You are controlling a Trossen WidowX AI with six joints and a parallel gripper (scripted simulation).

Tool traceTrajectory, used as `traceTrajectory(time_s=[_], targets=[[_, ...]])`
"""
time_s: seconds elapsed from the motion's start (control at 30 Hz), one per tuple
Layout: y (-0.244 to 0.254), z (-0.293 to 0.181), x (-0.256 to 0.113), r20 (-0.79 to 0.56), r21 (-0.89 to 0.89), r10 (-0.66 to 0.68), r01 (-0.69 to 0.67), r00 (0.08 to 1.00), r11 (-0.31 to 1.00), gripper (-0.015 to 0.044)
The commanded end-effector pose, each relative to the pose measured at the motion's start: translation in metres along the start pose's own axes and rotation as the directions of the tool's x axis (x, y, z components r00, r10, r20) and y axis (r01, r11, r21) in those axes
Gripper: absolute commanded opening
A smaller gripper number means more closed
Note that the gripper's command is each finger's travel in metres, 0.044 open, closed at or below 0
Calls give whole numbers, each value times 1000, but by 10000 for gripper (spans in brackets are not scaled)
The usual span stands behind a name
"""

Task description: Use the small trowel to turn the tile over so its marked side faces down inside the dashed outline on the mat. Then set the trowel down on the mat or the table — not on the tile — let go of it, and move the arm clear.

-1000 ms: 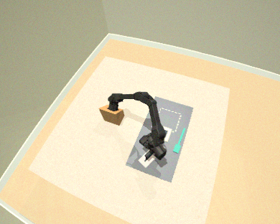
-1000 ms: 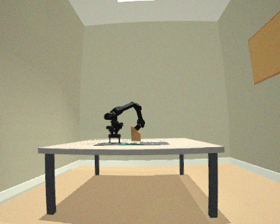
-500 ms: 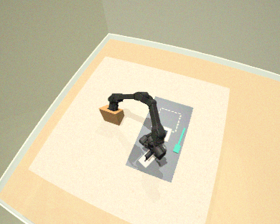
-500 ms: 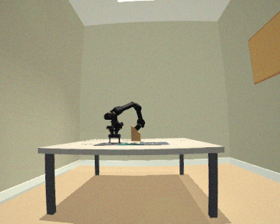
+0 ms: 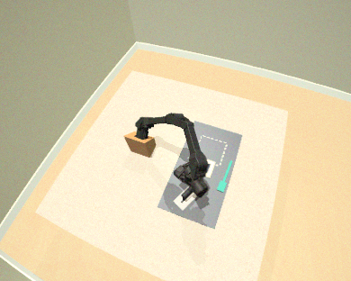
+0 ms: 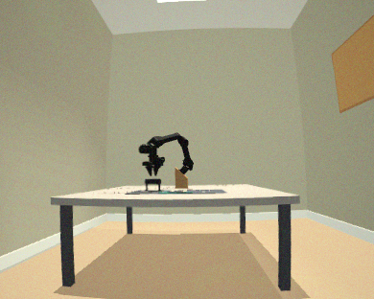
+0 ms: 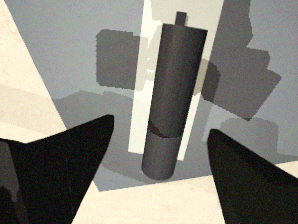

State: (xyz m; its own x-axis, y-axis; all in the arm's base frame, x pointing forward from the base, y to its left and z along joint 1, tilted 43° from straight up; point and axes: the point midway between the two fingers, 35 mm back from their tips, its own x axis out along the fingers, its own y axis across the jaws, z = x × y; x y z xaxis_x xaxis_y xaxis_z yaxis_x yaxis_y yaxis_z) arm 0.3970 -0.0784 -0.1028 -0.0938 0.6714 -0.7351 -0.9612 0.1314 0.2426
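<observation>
A dark cylindrical handle [image 6: 152, 181] [image 7: 175, 90], apparently the trowel's, is raised on supports over a pale strip [image 5: 181, 203] [image 7: 137, 120] on the grey mat [image 5: 233, 141] [image 7: 60, 60]. My gripper [image 6: 152, 174] [image 7: 161, 128] is open and empty just above the handle, one finger on each side of it in the wrist view. A thin neck shows at the handle's far end; the blade cannot be made out. The tile [image 5: 211, 169] is mostly hidden behind the arm, with its pale border showing beside the dashed outline [image 5: 227, 144]. Its upper face is hidden.
A teal spatula-like tool [image 5: 221, 185] lies along the mat's right side in the top view. The arm's brown wedge-shaped base block [image 5: 140, 146] [image 6: 181, 178] stands left of the mat there. The arm reaches over the mat's middle.
</observation>
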Motion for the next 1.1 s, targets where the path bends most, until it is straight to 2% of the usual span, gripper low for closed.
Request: traceTrajectory(time_s=[0.0,0.13,0.5,0.77,1.07], targets=[[-2,-1,-10,-4,-4,-11,11,1000,1000,300],[-2,-2,-9,-8,28,-20,20,1000,999,300],[-10,-9,0,-46,367,-118,126,992,922,300],[-14,-13,5,-68,591,-192,194,979,783,300],[-16,-16,10,-87,793,-275,234,957,562,300]])
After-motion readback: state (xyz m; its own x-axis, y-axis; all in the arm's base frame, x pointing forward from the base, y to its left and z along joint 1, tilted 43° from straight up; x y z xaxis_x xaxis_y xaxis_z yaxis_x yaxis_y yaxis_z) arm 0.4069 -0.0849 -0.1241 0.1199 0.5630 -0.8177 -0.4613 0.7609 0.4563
